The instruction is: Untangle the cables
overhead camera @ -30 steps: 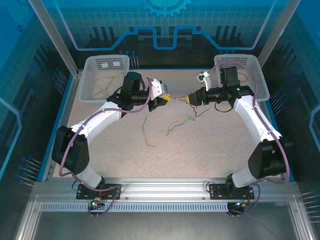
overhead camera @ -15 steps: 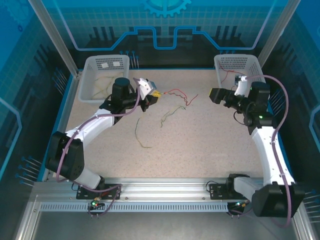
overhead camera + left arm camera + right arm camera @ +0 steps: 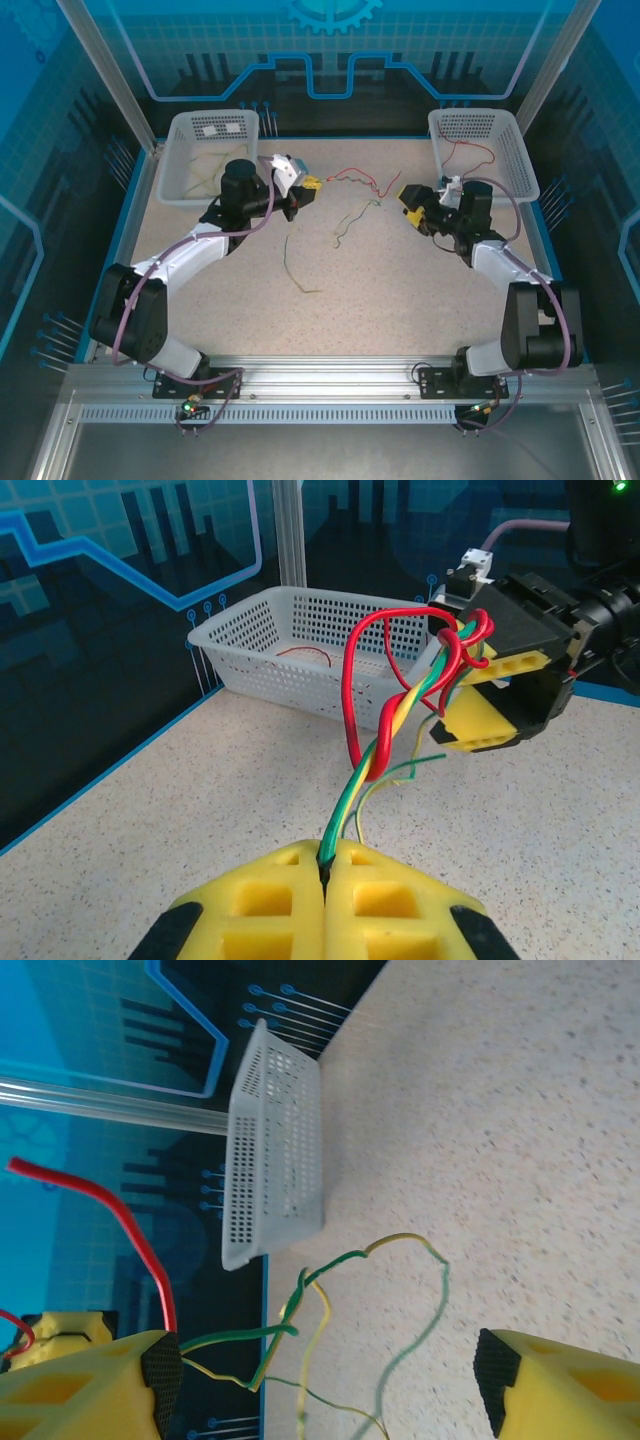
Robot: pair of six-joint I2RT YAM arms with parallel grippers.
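My left gripper (image 3: pixel 306 187) is shut on a tangle of cables, and its yellow fingers (image 3: pixel 270 900) pinch a green-yellow cable (image 3: pixel 385 750). A red cable (image 3: pixel 355 181) loops through the tangle (image 3: pixel 352 695) and stretches right toward my right gripper (image 3: pixel 410 198). That gripper is open and close to the far end of the bundle. In the right wrist view green-yellow cables (image 3: pixel 345 1260) hang between the spread jaws of the right gripper (image 3: pixel 330 1385), and the red cable (image 3: pixel 130 1225) rises by the left finger. Another green-yellow cable (image 3: pixel 297 272) lies loose on the table.
A white basket (image 3: pixel 180 150) at the back left holds pale cables. A second white basket (image 3: pixel 520 160) at the back right holds a red cable (image 3: pixel 472 150). Blue walls and metal posts ring the speckled table (image 3: pixel 400 290).
My right arm let go of the tangle, swung out to the right basket, and has come back near the bundle with open jaws. A red cable now lies in that basket. The left gripper drew back left.
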